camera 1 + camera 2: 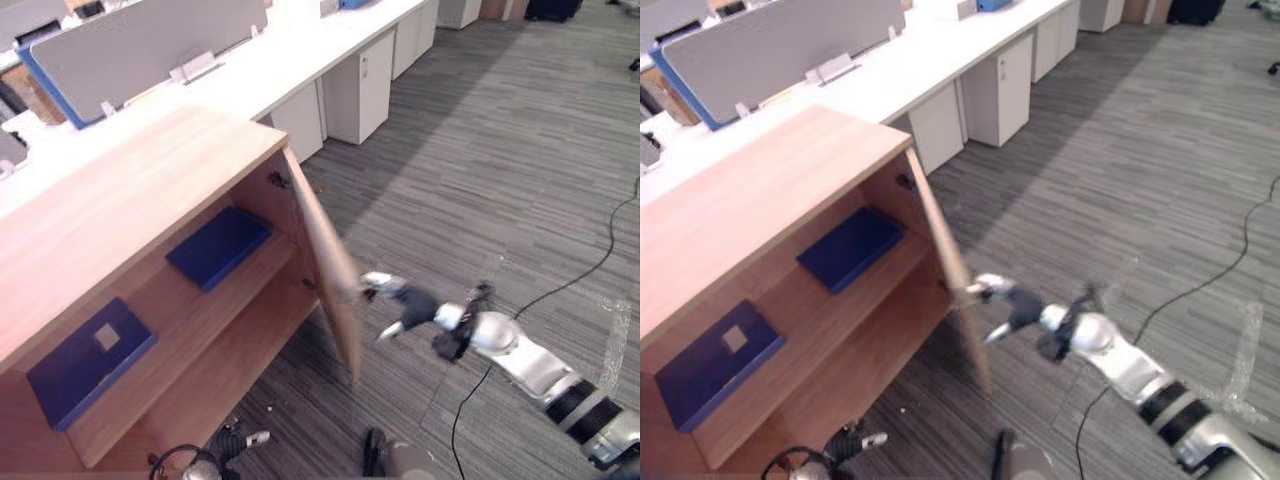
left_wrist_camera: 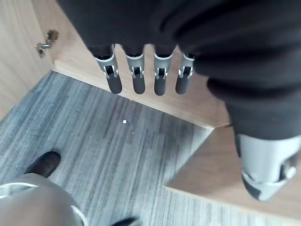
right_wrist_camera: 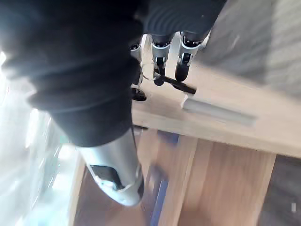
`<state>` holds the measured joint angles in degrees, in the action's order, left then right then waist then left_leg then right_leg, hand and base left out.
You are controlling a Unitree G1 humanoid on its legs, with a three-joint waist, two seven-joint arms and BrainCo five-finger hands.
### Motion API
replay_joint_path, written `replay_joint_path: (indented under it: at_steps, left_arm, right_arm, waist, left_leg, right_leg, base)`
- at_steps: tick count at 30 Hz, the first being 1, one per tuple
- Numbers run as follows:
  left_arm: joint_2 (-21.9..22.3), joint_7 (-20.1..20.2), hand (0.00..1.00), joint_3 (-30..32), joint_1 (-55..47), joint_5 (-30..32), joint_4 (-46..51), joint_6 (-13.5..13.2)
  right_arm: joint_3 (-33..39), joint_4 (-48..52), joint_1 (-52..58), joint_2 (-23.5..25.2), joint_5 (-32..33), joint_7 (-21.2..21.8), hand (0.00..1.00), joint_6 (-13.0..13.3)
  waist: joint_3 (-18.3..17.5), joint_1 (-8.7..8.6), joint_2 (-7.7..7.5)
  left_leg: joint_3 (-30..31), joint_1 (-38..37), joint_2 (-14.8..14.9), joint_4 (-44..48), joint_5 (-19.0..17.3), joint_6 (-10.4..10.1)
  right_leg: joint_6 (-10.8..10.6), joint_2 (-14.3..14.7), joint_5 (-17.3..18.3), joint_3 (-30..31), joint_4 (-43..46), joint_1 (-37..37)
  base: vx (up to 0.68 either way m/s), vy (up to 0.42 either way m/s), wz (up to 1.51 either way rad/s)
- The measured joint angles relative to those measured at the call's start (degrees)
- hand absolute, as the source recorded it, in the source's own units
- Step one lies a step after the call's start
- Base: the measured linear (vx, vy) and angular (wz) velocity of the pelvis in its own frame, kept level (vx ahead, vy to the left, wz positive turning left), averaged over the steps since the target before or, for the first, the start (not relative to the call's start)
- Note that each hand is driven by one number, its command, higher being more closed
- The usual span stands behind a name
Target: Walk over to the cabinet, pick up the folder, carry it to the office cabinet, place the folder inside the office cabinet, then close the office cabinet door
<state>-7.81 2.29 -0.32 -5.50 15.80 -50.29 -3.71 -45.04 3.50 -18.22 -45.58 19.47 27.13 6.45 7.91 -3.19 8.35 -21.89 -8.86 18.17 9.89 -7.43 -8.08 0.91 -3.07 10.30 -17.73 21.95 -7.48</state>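
A humanoid robot's right hand (image 1: 408, 302), fingers straight and unclenched, sweeps its fingertips against the outer face of the half-open door (image 1: 325, 260) of a wooden office cabinet (image 1: 130, 190). The door's silver bar handle (image 3: 218, 113) lies just beside those fingertips. Beyond the door from the right hand, a plain blue folder (image 1: 218, 245) lies flat on the cabinet's upper shelf (image 1: 200, 310). A labelled blue folder (image 1: 90, 360) lies farther along the same shelf, well apart from the hand. The left hand (image 2: 136, 77) hangs relaxed with straight fingers, holding nothing, above the grey carpet (image 1: 480, 150) by the cabinet's lower edge. A long white worktop (image 1: 260, 70) runs behind the cabinet.
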Motion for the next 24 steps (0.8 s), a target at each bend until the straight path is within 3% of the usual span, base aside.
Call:
replay_joint_path:
  at_steps: [1,3,6,12,17,20,24]
  left_arm:
    - [0.34,0.07,0.00,-0.57,0.04,0.39,0.39,-0.17]
    - [0.35,0.08,0.00,-0.33,0.17,0.48,0.97,-0.20]
    - [0.38,0.16,0.00,-0.10,-0.99,0.65,0.76,0.57]
    - [0.35,0.32,0.00,-0.11,-0.29,0.62,0.79,0.58]
    - [0.31,0.31,0.00,0.24,-0.57,0.62,0.57,0.61]
    - [0.23,0.31,0.00,1.20,-1.11,0.59,-0.13,0.88]
    - [0.31,0.03,0.00,1.90,-1.52,0.59,-1.01,1.02]
  right_arm:
    - [-7.01,0.11,0.73,1.40,-0.61,4.64,0.00,-1.29]
    - [-14.09,-0.31,4.42,3.75,-2.05,9.46,0.00,-3.47]
    - [-15.60,-1.15,6.45,6.08,-3.02,11.82,0.00,-5.33]
    - [-12.52,-2.15,5.31,10.94,-4.96,10.81,0.00,-5.22]
    - [-12.26,-6.96,7.41,15.45,-5.75,9.81,0.00,-4.65]
    - [-7.63,-13.59,11.86,19.53,-10.15,8.08,0.00,-3.65]
    - [3.11,-28.80,15.97,25.68,-19.97,1.56,0.00,-2.18]
  waist:
    - [-0.18,0.76,0.01]
    - [-0.26,2.23,0.09]
    - [-0.17,2.16,0.18]
    - [-1.13,2.03,-1.34]
    - [-1.53,2.46,-2.38]
    - [-1.34,2.54,-3.08]
    - [-1.24,2.46,-3.45]
  left_leg:
    - [0.58,0.87,-0.12,-0.16,1.39,0.42]
    - [0.59,1.81,-0.53,-1.85,2.90,0.02]
    - [0.28,2.05,-0.81,-2.57,4.32,-0.87]
    - [0.37,3.06,-1.11,1.37,4.37,-0.82]
    - [0.64,3.60,-1.19,2.65,4.37,-0.82]
    - [0.55,3.70,-0.83,3.18,4.35,-0.84]
    - [0.44,3.79,-0.55,3.07,4.04,-1.14]
  right_leg:
    - [0.47,0.22,-1.01,-1.42,-2.42,1.49]
    - [0.82,0.26,-1.47,-2.77,-3.40,1.18]
    - [0.66,0.64,-3.55,-2.86,-6.53,1.91]
    - [-0.50,1.08,-8.59,-3.80,-16.06,7.62]
    - [-0.70,1.69,-10.79,-5.22,-21.33,11.24]
    - [-0.44,2.10,-11.50,-5.63,-22.68,12.28]
    - [-0.12,2.96,-13.60,-5.48,-25.54,13.09]
  base:
    - [0.05,-0.202,0.68]
    - [0.04,-0.061,0.39]
    - [0.08,0.031,0.02]
    - [0.08,0.063,0.04]
    - [0.03,0.027,0.19]
    - [0.01,0.010,0.08]
    - [-0.01,0.009,0.00]
